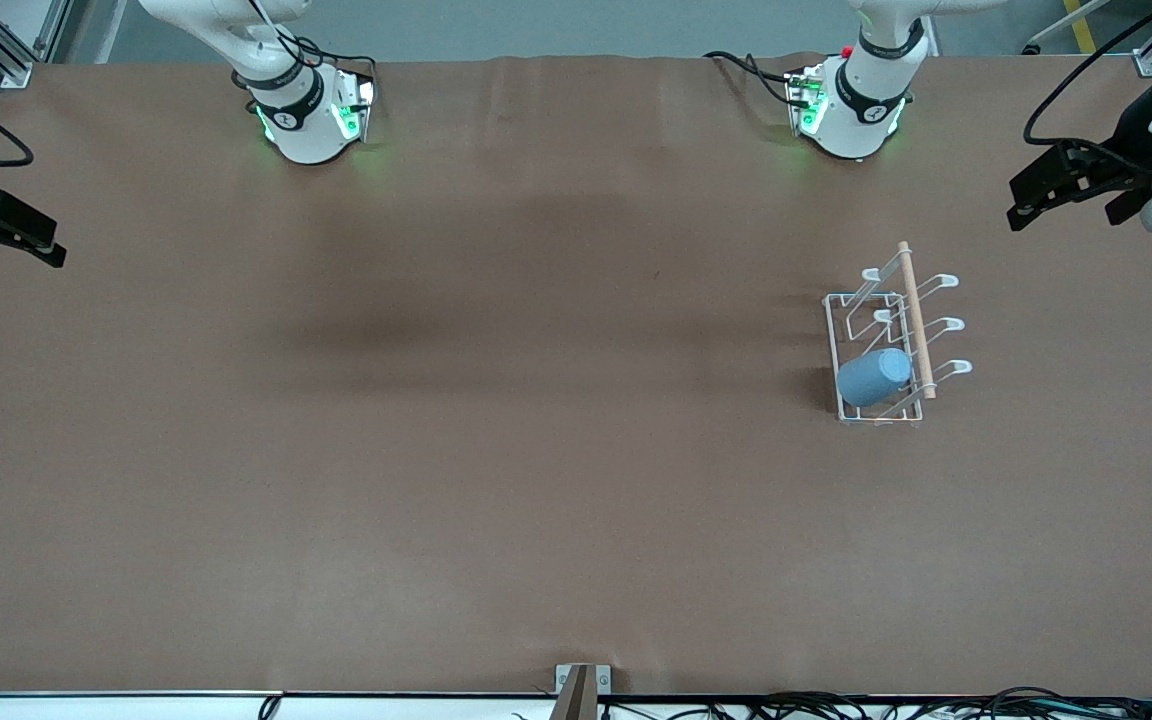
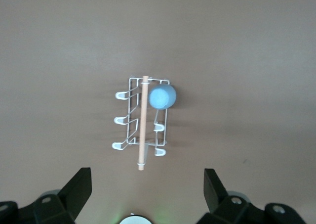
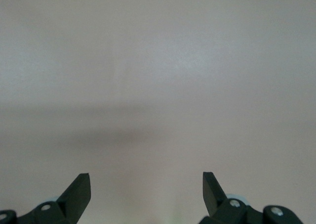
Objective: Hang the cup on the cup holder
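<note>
The light-blue cup (image 1: 874,378) sits tilted on a prong of the white wire cup holder (image 1: 914,320), on the prong nearest the front camera, on the rack's side toward the right arm's end. The holder stands toward the left arm's end of the table. In the left wrist view the cup (image 2: 162,96) and the holder (image 2: 143,125) lie below, apart from the fingers. My left gripper (image 1: 1061,205) is open and empty, up in the air past the holder at the table's end; it also shows in its wrist view (image 2: 148,184). My right gripper (image 1: 11,255) is open and empty at the right arm's end of the table, over bare tabletop in its wrist view (image 3: 146,184).
The brown table (image 1: 496,450) holds nothing else. The two arm bases (image 1: 306,110) (image 1: 851,105) stand along its farthest edge. Cables run along the front edge (image 1: 836,705).
</note>
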Robot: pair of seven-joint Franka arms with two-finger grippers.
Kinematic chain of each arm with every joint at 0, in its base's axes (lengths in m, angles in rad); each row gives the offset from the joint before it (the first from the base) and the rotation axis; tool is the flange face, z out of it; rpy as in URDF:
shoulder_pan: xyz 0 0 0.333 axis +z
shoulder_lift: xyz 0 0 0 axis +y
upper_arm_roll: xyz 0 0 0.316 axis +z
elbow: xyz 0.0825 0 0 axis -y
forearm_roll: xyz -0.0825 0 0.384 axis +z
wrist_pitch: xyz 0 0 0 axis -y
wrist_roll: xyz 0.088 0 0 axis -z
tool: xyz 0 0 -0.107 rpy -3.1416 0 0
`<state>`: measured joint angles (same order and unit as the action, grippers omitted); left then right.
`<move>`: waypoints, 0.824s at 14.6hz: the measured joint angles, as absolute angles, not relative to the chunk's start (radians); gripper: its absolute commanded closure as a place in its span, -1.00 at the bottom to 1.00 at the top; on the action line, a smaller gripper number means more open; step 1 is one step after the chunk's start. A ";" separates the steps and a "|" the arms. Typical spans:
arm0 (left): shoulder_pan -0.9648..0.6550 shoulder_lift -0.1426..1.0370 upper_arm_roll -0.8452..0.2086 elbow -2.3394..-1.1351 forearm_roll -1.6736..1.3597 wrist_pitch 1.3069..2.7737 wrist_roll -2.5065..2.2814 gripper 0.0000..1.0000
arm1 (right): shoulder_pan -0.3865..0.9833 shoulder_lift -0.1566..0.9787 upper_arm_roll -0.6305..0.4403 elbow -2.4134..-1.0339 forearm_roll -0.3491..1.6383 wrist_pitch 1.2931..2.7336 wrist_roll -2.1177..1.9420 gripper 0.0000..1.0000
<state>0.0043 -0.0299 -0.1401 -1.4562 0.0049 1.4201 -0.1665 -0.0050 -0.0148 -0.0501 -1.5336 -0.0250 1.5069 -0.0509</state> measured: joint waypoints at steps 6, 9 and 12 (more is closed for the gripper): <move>0.001 -0.171 -0.111 -1.676 0.005 1.517 -0.114 -1.00 | -0.013 -0.015 -0.045 -1.530 -0.025 1.507 -0.051 -1.00; -0.001 -0.168 -0.115 -1.677 0.005 1.528 -0.114 -1.00 | -0.013 -0.015 -0.045 -1.530 -0.025 1.508 -0.051 -1.00; -0.001 -0.159 -0.116 -1.668 0.005 1.533 -0.114 -1.00 | -0.014 -0.015 -0.045 -1.529 -0.025 1.508 -0.051 -1.00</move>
